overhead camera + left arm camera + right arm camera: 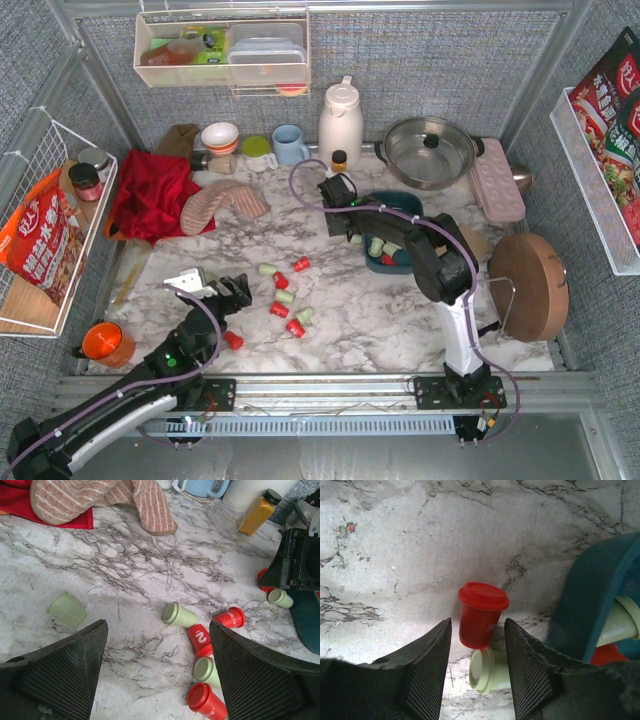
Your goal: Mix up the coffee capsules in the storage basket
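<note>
Several red and mint green coffee capsules [285,296] lie loose mid-table; the left wrist view shows them too [201,639]. The teal storage basket [392,268] holds more capsules, right of centre. My left gripper [235,290] is open and empty just left of the loose group, well above the marble [157,627]. My right gripper [350,228] is at the basket's left side. Its open jaws [476,625] stand either side of an upright red capsule [481,615] without touching it. A green capsule [487,672] lies below it, and the basket wall [592,600] is on the right.
A striped oven mitt [225,205] and a red cloth [150,195] lie back left. A blue mug [290,145], a white thermos [340,120], an amber bottle [340,160] and a pot [430,150] line the back. A pink tray [497,180] and a round wooden board [528,285] stand right, an orange cup [105,343] front left.
</note>
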Motion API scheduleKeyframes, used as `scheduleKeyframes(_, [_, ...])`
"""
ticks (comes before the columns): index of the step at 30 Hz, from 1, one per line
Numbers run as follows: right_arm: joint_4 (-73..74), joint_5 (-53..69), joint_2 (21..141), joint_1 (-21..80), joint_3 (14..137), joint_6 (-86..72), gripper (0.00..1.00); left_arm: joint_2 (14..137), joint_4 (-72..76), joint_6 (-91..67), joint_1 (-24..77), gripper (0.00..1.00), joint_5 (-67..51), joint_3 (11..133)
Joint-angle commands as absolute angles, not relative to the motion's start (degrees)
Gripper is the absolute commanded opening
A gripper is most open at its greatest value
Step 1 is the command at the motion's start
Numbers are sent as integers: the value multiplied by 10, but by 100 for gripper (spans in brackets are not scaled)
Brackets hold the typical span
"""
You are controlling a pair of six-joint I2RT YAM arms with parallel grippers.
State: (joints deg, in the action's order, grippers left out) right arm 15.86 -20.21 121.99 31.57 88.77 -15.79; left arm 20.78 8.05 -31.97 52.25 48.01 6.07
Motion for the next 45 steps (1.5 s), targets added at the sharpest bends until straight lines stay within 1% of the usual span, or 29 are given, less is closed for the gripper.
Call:
scheduleKeyframes(1, [135, -196, 1233, 316, 885, -163, 51, 208, 89, -319, 522, 91, 489, 58])
scheduleKeyframes(4, [132, -182, 1240, 315, 887, -157, 47, 210, 96, -318, 522, 91, 489, 57])
scheduleKeyframes(7, [129, -175, 1240, 315, 889, -156, 34, 213, 96, -319, 522, 91, 489, 58])
scheduleKeyframes(9, [126, -174, 1232, 315, 884, -158, 30, 213, 95, -320, 522, 91, 488, 58])
scheduleKeyframes(13, [119, -171, 1191, 316, 864, -161, 28, 210, 88, -323, 522, 91, 488, 61])
scheduleKeyframes(19, [99, -184, 1081, 314, 792, -153, 28, 207, 93, -324, 522, 91, 489, 60])
scheduleKeyframes(22, [88, -216, 1020, 310, 748, -142, 28, 207, 102, -325, 522, 91, 487, 58])
scheduleKeyframes(25, [92, -261, 988, 297, 710, -144, 29, 212, 107, -329, 522, 91, 485, 58])
scheduleKeyframes(28, [108, -283, 974, 274, 682, -155, 31, 214, 104, -333, 522, 91, 482, 60])
scheduleKeyframes(29, [112, -286, 972, 268, 674, -159, 33, 215, 103, -335, 522, 91, 481, 60])
scheduleKeyframes(32, [130, -281, 971, 254, 665, -170, 50, 211, 96, -340, 522, 91, 479, 61])
scheduleKeyframes(35, [147, -270, 977, 248, 673, -171, 60, 206, 91, -344, 522, 91, 479, 61])
scheduleKeyframes(38, [167, -256, 980, 250, 694, -170, 63, 200, 87, -344, 522, 91, 480, 60])
scheduleKeyframes(45, [168, -212, 977, 284, 734, -167, 62, 191, 91, -346, 522, 91, 484, 53])
